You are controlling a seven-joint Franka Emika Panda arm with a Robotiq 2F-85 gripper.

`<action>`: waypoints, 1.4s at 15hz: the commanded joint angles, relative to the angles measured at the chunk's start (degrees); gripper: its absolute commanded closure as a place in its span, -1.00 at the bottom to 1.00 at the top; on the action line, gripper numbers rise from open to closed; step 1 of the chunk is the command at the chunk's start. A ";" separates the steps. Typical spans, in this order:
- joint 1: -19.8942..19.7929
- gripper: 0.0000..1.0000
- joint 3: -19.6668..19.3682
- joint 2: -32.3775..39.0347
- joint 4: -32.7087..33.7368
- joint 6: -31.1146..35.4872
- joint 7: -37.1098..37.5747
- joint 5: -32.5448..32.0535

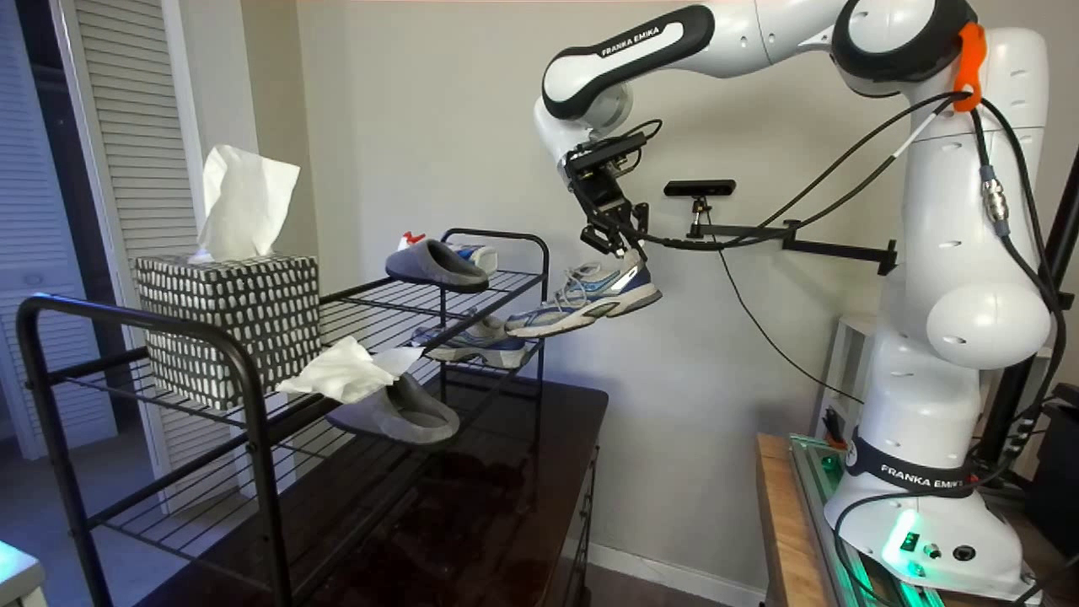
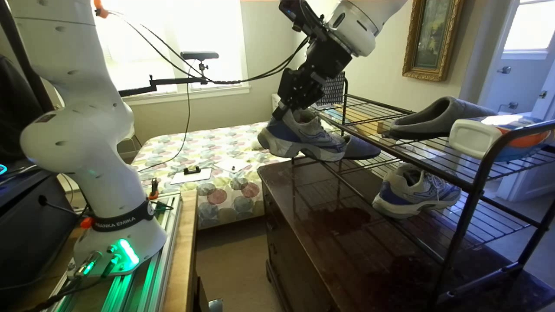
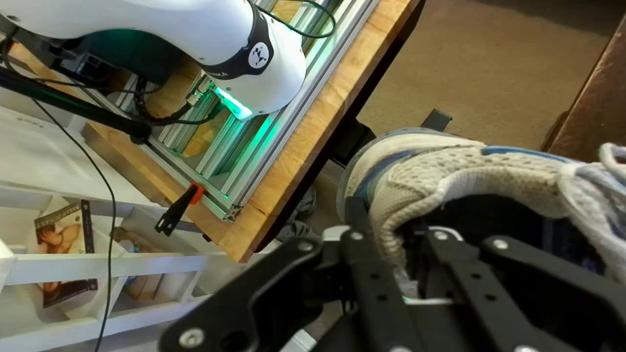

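Fingers [image 3: 372, 286] pinching the held sneaker [image 1: 592, 295] at the heel, one inside, one outside. It hangs below them, long axis running toe-out, slightly down, toward the rack [image 2: 433, 170]. Other sneaker [image 2: 414, 193] beyond, lower.

- Shoe rack [image 1: 263, 472]: on the dresser [image 1: 565, 421], left of the robot base [image 1: 919, 531] in an exterior view.
- There, top tier [image 1: 358, 316]: tissue box [image 1: 228, 329] near left, 1 slipper [image 1: 434, 263] far right.
- Lower tier [image 1: 164, 482]: 2nd slipper [image 1: 392, 417] nearer, 1 running shoe [image 1: 476, 341] farther.
- 2nd running shoe [image 1: 582, 303]: in the gripper [image 3: 387, 217], between rack and base.
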 commanded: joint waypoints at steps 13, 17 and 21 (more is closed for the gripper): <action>0.00 0.91 2.67 -5.18 -13.10 26.28 18.20 2.83; 0.03 0.91 3.11 -4.47 -13.84 31.65 17.44 1.44; 0.17 0.91 3.46 -4.70 -15.49 35.86 15.90 0.05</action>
